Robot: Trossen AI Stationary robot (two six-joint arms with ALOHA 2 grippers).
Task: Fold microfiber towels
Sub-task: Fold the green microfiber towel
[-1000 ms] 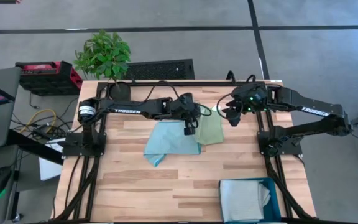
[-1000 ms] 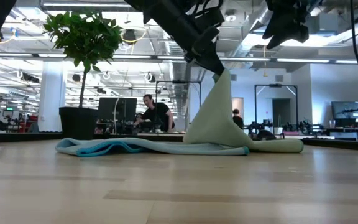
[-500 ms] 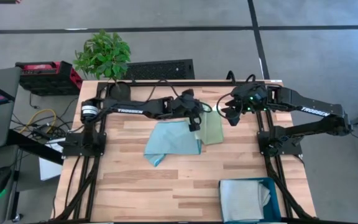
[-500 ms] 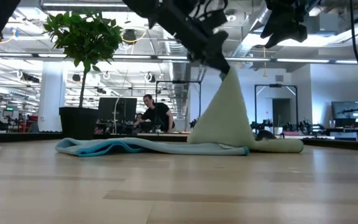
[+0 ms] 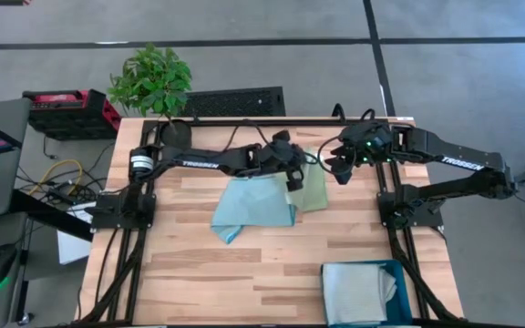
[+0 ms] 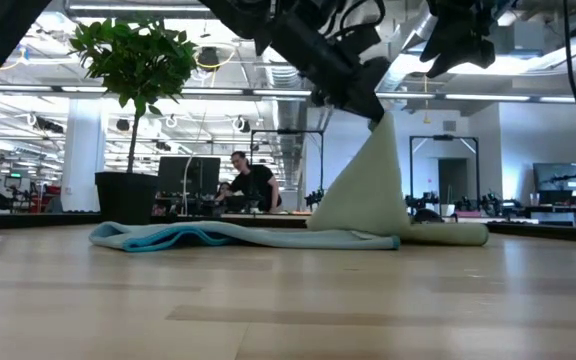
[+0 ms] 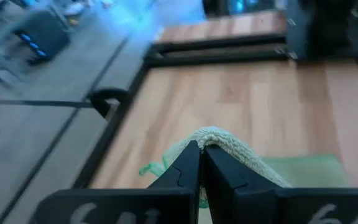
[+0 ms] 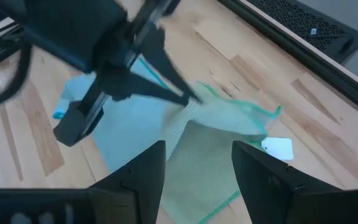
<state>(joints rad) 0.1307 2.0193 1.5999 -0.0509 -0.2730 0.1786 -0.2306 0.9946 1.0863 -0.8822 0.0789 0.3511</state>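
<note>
We see a grey floor [image 5: 244, 68] around the wooden table [image 5: 244, 273], crossed by dark lines. A potted plant [image 5: 151, 82] stands at the table's eleven o'clock corner, with a red case [image 5: 69, 111] on the floor beyond it at ten o'clock. A dark vented panel [image 5: 235, 100] lies at twelve. Across the room, long ceiling lights [image 6: 508, 97] glow over a person [image 6: 251, 185] at a desk with monitors [image 6: 190, 175].

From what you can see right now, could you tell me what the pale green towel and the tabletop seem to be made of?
Pale green towel: soft napped cloth, probably microfiber; it drapes in a limp tent from the left gripper and looks fuzzy up close. Tabletop: wood planks, smooth light finish, judging by grain and seams.
</note>
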